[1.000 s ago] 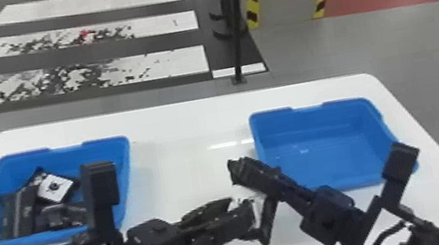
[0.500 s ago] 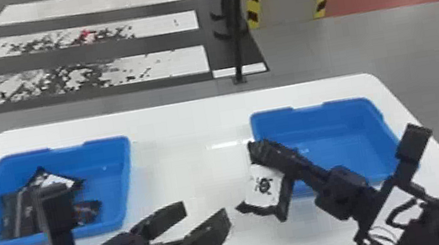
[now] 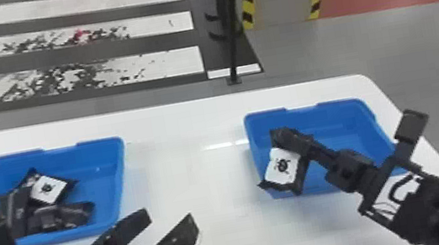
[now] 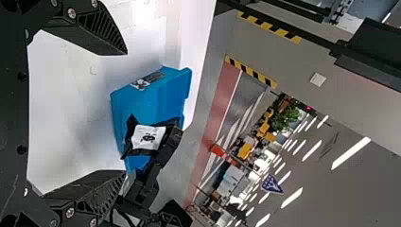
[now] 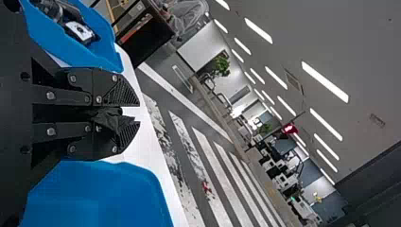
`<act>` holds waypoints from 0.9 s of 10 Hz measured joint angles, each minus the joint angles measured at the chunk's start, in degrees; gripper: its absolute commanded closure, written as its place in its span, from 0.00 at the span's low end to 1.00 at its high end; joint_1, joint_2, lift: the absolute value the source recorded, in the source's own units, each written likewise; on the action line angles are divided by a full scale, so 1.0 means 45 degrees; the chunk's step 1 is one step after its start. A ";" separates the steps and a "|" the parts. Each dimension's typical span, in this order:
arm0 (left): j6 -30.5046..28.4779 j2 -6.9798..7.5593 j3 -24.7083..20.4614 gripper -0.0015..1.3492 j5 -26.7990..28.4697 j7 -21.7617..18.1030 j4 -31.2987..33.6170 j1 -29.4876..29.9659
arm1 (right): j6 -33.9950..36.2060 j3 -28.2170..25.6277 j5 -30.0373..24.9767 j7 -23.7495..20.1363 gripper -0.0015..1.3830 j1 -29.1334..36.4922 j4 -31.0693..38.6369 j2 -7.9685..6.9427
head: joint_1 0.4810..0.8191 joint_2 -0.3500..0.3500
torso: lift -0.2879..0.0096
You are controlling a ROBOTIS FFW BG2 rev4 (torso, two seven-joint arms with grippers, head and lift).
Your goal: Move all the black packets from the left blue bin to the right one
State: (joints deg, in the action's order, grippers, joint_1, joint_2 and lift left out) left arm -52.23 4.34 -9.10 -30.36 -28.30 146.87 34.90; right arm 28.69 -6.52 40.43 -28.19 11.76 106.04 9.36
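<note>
Right gripper of two flat black fingers (image 3: 288,144), right of centre in the head view: pinching one black packet with a white label (image 3: 282,166), which hung at the near left corner of the right blue plastic bin (image 3: 350,108). Left gripper, likewise black and two-fingered (image 3: 172,217), lower left of centre: fingers spread, nothing between them, near side of the left blue plastic bin (image 3: 117,167). Left bin, at the left of the frame: several black packets (image 3: 63,215) lying in a heap, one with a white label turned upward (image 3: 48,189). White table (image 3: 194,179), across the lower frame: under both bins, which stood well apart.
</note>
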 measured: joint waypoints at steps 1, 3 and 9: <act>0.0216 -0.0114 -0.0170 0.12 -0.0067 0.0000 0.0146 0.0296 | -0.0214 -0.0109 -0.0170 0.0023 0.92 -0.0538 -0.0857 0.0057 | 0.63 0.36 | 0.50; 0.0454 -0.0178 -0.0248 0.12 -0.0269 -0.0002 0.0274 0.0538 | -0.0687 -0.0612 -0.0866 0.0187 0.89 -0.1639 -0.2545 0.0133 | 0.63 0.29 | 0.50; 0.1595 -0.0363 -0.0755 0.12 -0.0063 0.0045 0.0284 0.0961 | -0.2922 -0.1216 -0.4046 0.1497 0.08 -0.1559 -0.2315 0.0032 | 0.63 0.20 | 0.50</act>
State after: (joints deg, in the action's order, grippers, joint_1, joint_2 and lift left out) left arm -45.05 2.71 -12.49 -30.65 -28.09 148.15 39.23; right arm 15.54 -11.99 22.23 -21.46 4.74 95.62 9.51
